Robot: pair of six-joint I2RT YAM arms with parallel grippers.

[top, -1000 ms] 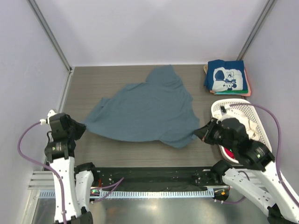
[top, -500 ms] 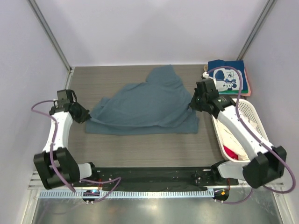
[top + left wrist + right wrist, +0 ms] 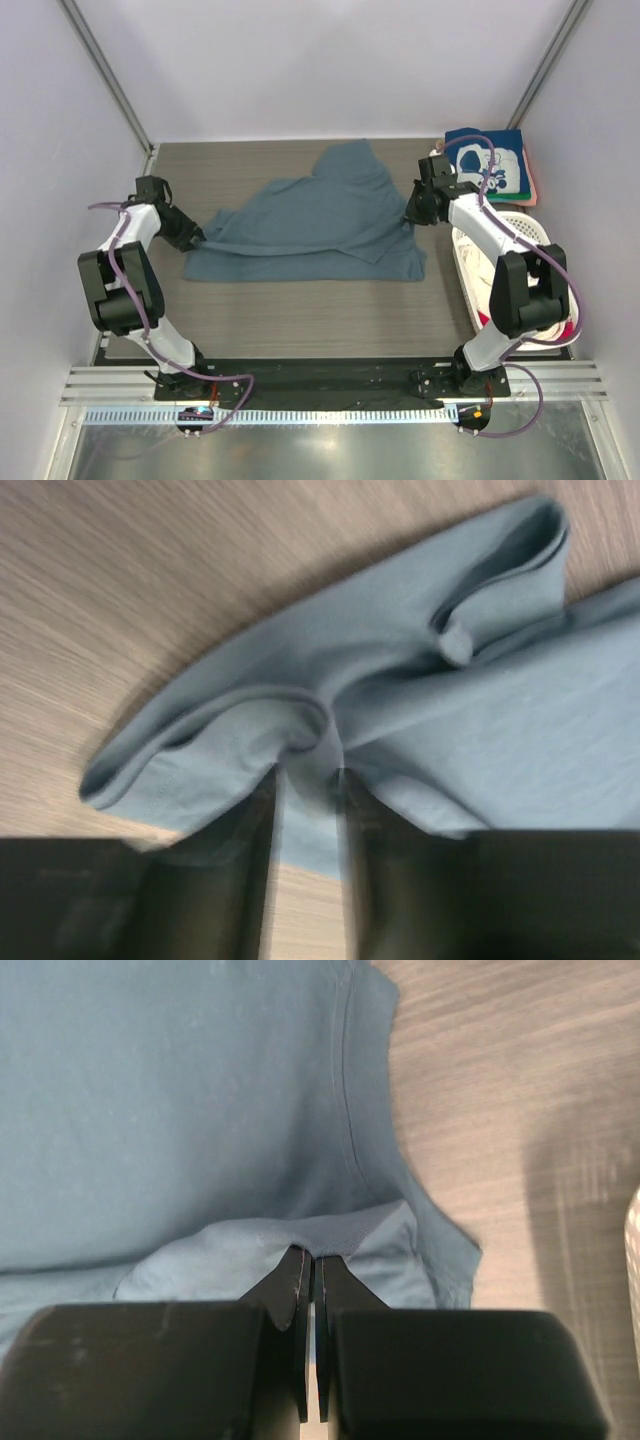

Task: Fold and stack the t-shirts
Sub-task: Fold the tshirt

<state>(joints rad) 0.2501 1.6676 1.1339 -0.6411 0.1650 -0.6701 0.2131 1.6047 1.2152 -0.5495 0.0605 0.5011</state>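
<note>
A plain slate-blue t-shirt (image 3: 300,225) lies across the middle of the table, its near part doubled over. My left gripper (image 3: 196,238) is opening at the shirt's left edge; in the left wrist view bunched cloth (image 3: 400,680) sits between my left gripper's fingers (image 3: 308,775). My right gripper (image 3: 410,214) is shut on the shirt's right edge; in the right wrist view my right gripper (image 3: 313,1257) pinches a fold of the blue cloth (image 3: 200,1110). A navy t-shirt with white cartoon print (image 3: 485,163) tops a folded stack at the back right.
A white lattice basket (image 3: 520,225) stands at the right edge with cream and red cloth (image 3: 490,322) inside, my right arm reaching over it. Pink and green edges (image 3: 528,192) show under the navy shirt. Grey walls close in the left, back and right.
Both grippers have moved from near the front edge toward the back, carrying the shirt's near corners over it. The shirt's near part now lies folded on itself.
</note>
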